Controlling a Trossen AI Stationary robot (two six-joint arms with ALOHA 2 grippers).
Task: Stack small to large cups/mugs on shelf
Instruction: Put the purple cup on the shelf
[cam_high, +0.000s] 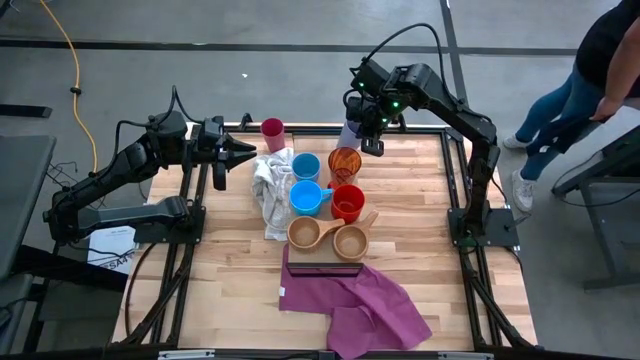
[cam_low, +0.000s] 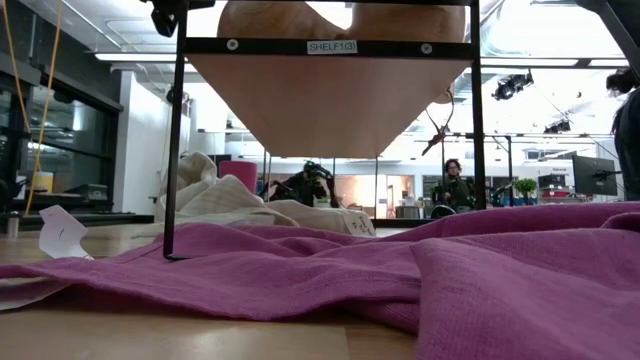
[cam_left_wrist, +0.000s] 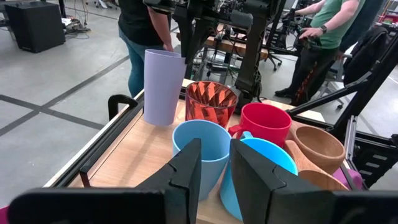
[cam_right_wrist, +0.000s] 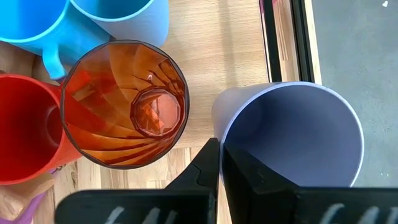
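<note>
My right gripper (cam_right_wrist: 221, 163) is shut on the lavender tumbler (cam_right_wrist: 292, 137) at the table's far edge. Beside the tumbler stands the orange-red translucent tumbler (cam_high: 344, 163). Nearer come two blue mugs (cam_high: 305, 182), a red mug (cam_high: 348, 203) and two wooden cups (cam_high: 327, 238), in two rows. In the low view the wooden cups (cam_low: 300, 18) sit on top of the shelf (cam_low: 330, 90), behind its dark frame (cam_high: 325, 269). A magenta tumbler (cam_high: 272, 133) stands apart at the far left. My left gripper (cam_left_wrist: 216, 171) hovers open at the table's left side, pointing at the blue mugs. My right gripper pinches the lavender tumbler's rim (cam_right_wrist: 219, 138) on the side toward the orange-red tumbler. One finger (cam_right_wrist: 249, 171) is inside the tumbler and the other outside. The fingers come steeply from above. The tumbler stands upright (cam_left_wrist: 163, 87), its base at the table's far edge.
A crumpled white cloth (cam_high: 268, 190) lies left of the blue mugs. A purple cloth (cam_high: 355, 300) spreads over the table's near part in front of the shelf frame. A person (cam_high: 590, 80) stands past the table's far right corner, and other people show in the room beyond.
</note>
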